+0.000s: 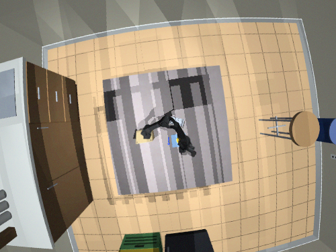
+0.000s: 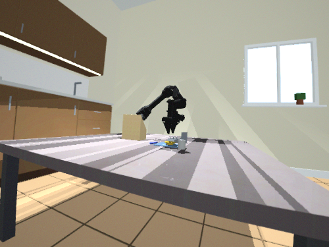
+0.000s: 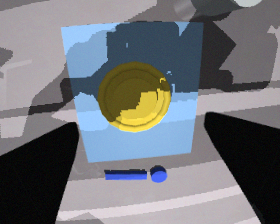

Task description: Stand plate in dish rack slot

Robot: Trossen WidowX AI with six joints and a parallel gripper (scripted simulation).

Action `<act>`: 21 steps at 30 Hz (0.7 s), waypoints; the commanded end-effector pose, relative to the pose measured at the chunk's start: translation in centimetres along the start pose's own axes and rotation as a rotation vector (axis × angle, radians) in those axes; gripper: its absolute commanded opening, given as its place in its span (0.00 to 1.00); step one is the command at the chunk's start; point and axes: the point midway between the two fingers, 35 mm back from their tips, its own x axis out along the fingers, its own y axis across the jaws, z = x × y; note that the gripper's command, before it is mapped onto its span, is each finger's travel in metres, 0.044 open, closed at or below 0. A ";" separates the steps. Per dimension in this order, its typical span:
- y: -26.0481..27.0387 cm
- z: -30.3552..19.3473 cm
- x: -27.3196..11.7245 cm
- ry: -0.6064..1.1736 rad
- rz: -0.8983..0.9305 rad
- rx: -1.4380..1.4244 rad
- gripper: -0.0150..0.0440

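The yellow round plate [image 3: 134, 96] [image 2: 169, 142] lies flat on a light-blue mat [image 3: 140, 147] [image 2: 159, 144]. In the wrist view it is partly in shadow. My gripper [image 3: 143, 123] [image 2: 170, 132] is open and empty, pointing down above the plate, with a gap below the fingertips. In the wrist view its fingers stand wide to both sides of the mat's lower part. The dish rack [image 1: 181, 121] stands beside the arm in the top view, partly covered by it; its slots cannot be made out.
A white cylindrical cup [image 2: 181, 144] stands beside the mat; its edge shows at the wrist view's top right. A grey upright piece [image 2: 184, 135] stands behind it. A blue bar [image 3: 126, 175] and small blue disc [image 3: 158, 174] lie beside the mat. A pale wooden block [image 2: 133, 127] is at the arm's base.
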 end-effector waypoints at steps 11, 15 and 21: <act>0.0 -0.1 2.2 -0.009 0.006 0.004 0.93; 0.0 -0.1 2.9 -0.009 0.006 0.004 0.93; 0.0 -0.1 3.9 -0.009 0.006 0.004 0.93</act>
